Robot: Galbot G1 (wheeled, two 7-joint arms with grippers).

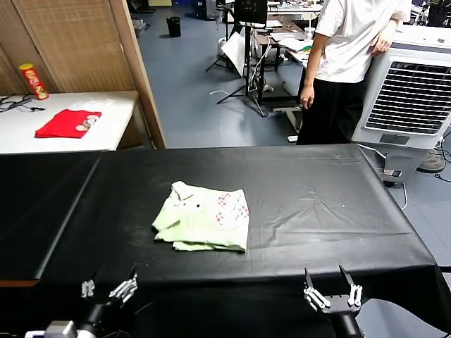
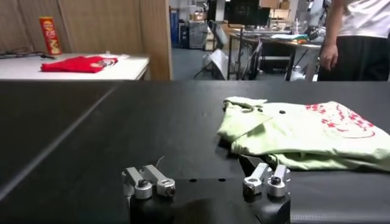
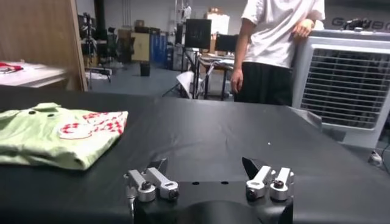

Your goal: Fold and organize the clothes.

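Pale green cotton, already folded into a compact rectangle: shirt (image 1: 203,219) lying flat near the middle of the black tabletop (image 1: 317,204), a little left of centre, collar toward the far left corner and pink-and-white patch facing up on the right half. Probably left there because the fold looks done or nearly so, with only tidying or moving aside still to come. Left gripper (image 1: 108,288) raised at the near edge, left of the shirt, jaws spread wide and holding nothing. Right gripper (image 1: 334,293) likewise at the near edge, well right of the shirt, jaws wide apart and empty. Both well clear of the cloth, likely pulled back to leave the bundle undisturbed. Bare black surface on every side of the shirt, widest to the right and left, so plenty of room for either arm to reach in. Near edge of the bundle slightly uneven, a lower layer peeking out. Red garment (image 1: 68,123) and can (image 1: 33,81) on a separate white table far left, out of the way; person (image 1: 351,63) standing beyond the far edge.
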